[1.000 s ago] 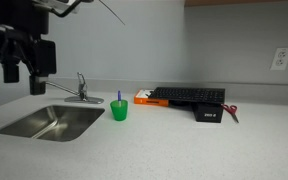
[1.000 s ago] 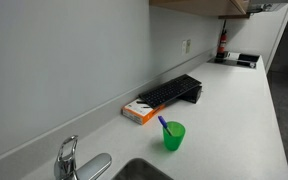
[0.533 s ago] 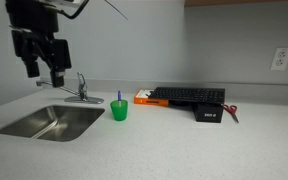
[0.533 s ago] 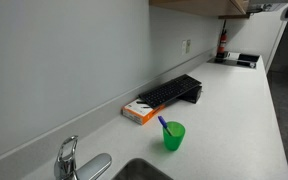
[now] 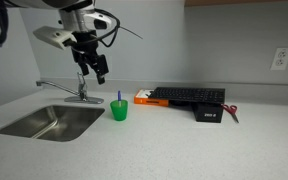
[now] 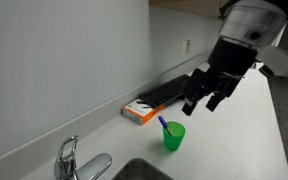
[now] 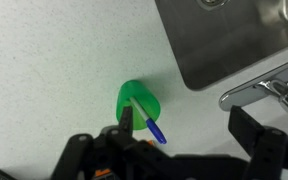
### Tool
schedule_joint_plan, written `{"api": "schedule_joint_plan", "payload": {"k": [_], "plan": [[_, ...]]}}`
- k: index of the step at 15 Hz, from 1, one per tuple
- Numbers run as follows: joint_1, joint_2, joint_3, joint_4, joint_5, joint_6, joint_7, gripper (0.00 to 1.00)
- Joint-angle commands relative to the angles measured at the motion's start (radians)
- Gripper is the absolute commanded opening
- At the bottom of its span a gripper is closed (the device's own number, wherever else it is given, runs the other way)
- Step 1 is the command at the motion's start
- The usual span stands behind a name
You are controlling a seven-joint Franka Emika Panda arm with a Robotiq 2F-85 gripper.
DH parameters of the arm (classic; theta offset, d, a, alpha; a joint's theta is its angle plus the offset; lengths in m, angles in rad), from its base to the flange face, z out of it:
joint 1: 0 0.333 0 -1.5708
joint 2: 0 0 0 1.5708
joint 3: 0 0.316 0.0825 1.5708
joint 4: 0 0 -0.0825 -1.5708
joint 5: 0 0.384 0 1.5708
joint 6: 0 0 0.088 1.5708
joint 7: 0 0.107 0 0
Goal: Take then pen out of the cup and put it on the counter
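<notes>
**Countertop status: pen in cup, claw released**

Speckled grey counter point(image 5: 184, 140) carries a green cup point(image 5: 119, 110) beside the sink point(image 5: 49, 122). The blue pen point(image 5: 120, 97) stands tilted in the cup, its lower part hidden. The gripper point(image 5: 94, 72) hangs above and apart, jaws spread, holding nothing. In the wrist view the bottom edge cuts off its fingers.

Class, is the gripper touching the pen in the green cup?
Apart. In an exterior view the gripper hangs above the pen, with bare wall showing between them.
</notes>
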Motion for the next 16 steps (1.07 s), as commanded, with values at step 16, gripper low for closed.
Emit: {"api": "schedule_joint_plan", "payload": {"k": [16], "plan": [[0.038,0.412,-0.052,0.257,-0.425,0.133,0.454,1.00]]}}
